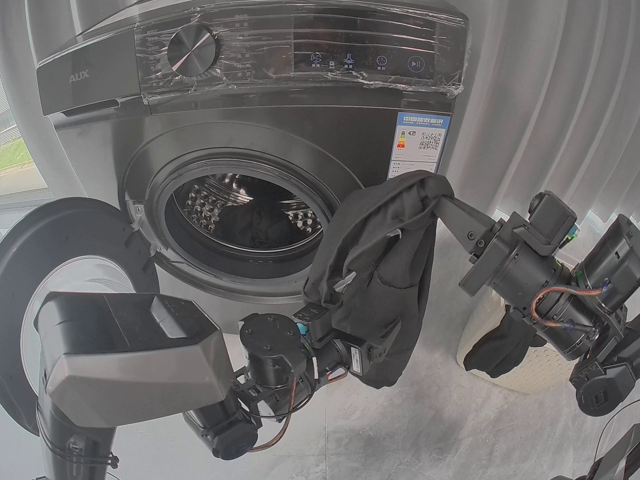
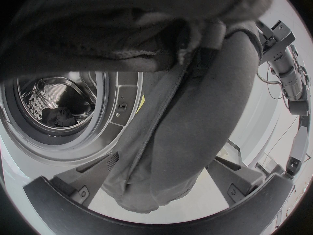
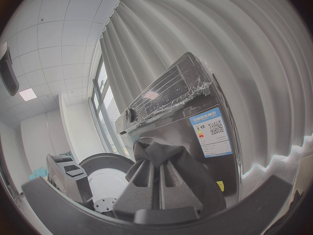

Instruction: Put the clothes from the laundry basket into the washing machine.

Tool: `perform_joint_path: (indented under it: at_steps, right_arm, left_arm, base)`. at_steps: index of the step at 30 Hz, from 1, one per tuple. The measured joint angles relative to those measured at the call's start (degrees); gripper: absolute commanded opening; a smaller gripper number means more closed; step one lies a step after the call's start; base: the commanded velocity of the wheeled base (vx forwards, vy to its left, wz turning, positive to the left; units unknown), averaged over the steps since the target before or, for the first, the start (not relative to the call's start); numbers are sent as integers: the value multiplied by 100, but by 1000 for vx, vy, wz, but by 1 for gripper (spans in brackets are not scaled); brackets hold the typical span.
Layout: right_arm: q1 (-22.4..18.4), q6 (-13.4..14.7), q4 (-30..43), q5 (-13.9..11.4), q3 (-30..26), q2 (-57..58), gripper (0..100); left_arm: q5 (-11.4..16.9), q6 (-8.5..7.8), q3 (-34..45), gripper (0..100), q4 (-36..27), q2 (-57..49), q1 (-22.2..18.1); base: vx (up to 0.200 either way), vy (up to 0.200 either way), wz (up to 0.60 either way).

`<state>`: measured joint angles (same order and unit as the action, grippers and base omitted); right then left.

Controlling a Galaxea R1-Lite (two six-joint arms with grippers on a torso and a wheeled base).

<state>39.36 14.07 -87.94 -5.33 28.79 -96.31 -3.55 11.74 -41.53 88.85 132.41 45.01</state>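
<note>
The washing machine [image 1: 280, 121] stands with its round door [image 1: 40, 248] swung open to the left. A dark garment [image 1: 257, 225] lies inside the drum [image 2: 62, 95]. A black garment [image 1: 380, 268] hangs in front of the machine, right of the opening. My right gripper [image 1: 441, 201] is shut on its top edge, and the right wrist view shows its fingers [image 3: 143, 177] pinching the cloth [image 3: 182, 167]. My left gripper [image 2: 163, 162] sits under the hanging cloth [image 2: 195, 115], open, with the fabric drooping between its spread fingers [image 2: 84, 180]. A cream laundry basket [image 1: 533, 371] stands at the right.
Another dark piece of clothing [image 1: 503, 349] hangs over the basket's near rim. White curtains [image 1: 553, 68] hang behind and to the right of the machine. The pale floor [image 1: 427, 428] in front is bare. A window [image 1: 13, 155] lies at the far left.
</note>
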Motion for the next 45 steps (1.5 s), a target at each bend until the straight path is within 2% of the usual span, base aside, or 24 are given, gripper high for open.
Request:
perform_joint_path:
  at_steps: [4, 5, 15, 20, 28, 38, 45]
  right_arm:
    - [2, 0, 0, 2, -20, -2, 0]
    - [0, 2, 0, 0, -24, -2, 0]
    - [-17, 7, -9, 0, -49, -6, 0]
    - [-78, 7, -11, 0, -49, -16, 0]
    - [-393, 7, -27, 11, -44, -107, 0]
    - [-583, 7, -24, 152, -38, -245, 0]
    - [-605, 5, -30, 180, -101, -306, 0]
  left_arm:
    - [-99, -66, -247, 100, 13, 127, -26]
    - [-102, -68, -286, 0, 11, 140, -24]
    - [-110, -63, -413, 0, 16, 157, 30]
    - [-110, -61, -236, 0, 13, -35, 94]
    - [-80, -83, 711, 0, 16, -819, 355]
    - [-48, -321, 2321, 0, 13, -1905, 1008]
    - [99, -406, 2898, 0, 11, -2498, 1163]
  base:
    - [0, 0, 0]
    - [0, 0, 0]
    - [0, 0, 0]
    - [0, 0, 0]
    - [0, 0, 0]
    - [0, 0, 0]
    - [0, 0, 0]
